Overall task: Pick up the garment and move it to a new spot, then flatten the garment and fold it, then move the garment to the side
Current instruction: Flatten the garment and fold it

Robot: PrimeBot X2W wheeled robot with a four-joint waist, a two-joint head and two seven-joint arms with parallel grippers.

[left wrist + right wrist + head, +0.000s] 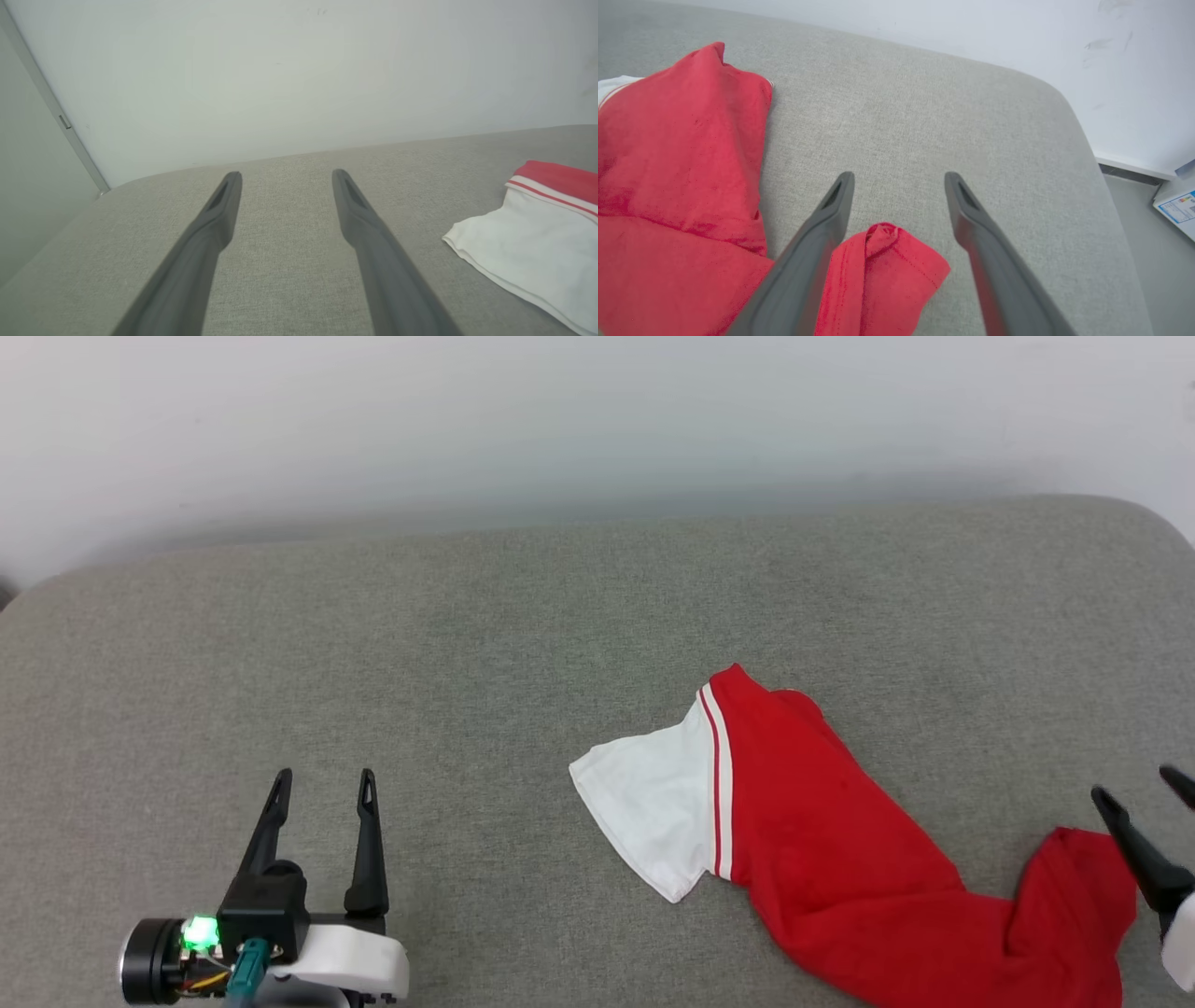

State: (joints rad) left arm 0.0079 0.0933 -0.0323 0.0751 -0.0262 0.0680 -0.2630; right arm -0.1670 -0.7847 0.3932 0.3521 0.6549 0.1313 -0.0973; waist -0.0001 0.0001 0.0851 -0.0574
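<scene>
The garment point(822, 831), red with a white sleeve and red-and-white seam stripes, lies crumpled on the grey cushion point(523, 644) at the right. Its white sleeve point(528, 247) shows at the right of the left wrist view. My right gripper point(1134, 784) is at the right edge of the head view, jaws open, well above the cushion near a bunched red corner of the garment point(887, 275). That corner lies loose on the cushion below the spread fingers, not pinched. My left gripper point(322, 782) stands open at the lower left over bare cushion, well left of the sleeve.
A pale wall point(597, 420) runs behind the cushion's rounded far edge. Past the cushion's right corner the floor holds a white printed box point(1178, 205). A vertical frame point(51, 107) stands at the far left of the left wrist view.
</scene>
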